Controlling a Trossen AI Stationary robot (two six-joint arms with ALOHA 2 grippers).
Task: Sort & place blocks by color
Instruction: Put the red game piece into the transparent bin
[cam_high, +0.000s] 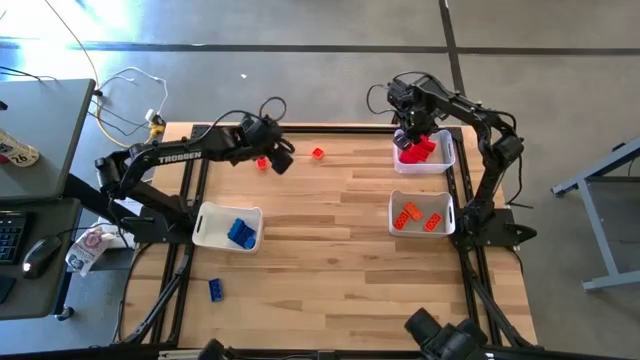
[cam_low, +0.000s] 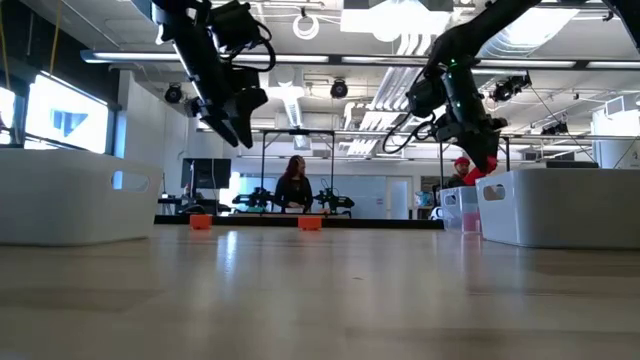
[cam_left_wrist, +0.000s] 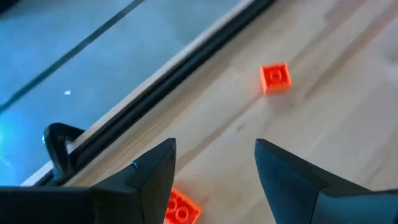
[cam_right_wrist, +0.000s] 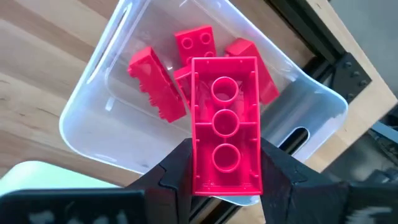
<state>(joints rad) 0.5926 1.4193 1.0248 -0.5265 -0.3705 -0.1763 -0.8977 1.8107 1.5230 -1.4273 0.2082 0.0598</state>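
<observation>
Left gripper (cam_high: 283, 158), fingers apart, is hovering upper centre beside two orange blocks (cam_high: 317, 153) near the table's (cam_high: 330, 260) far edge. Right gripper (cam_right_wrist: 224, 177) is clamping a red block (cam_right_wrist: 224, 134) over the upper-right bin (cam_high: 446, 160); its wrist view is showing the grip best.

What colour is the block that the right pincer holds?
Red; the block in the right pincer shows best in the right wrist view.

A red brick (cam_right_wrist: 224, 127) sits between dark fingers (cam_right_wrist: 171, 171); below lie red bricks (cam_right_wrist: 155, 84) in a clear bin (cam_right_wrist: 87, 106). Orange bricks (cam_left_wrist: 275, 78) dot the pale wood tabletop (cam_left_wrist: 323, 124).
</observation>
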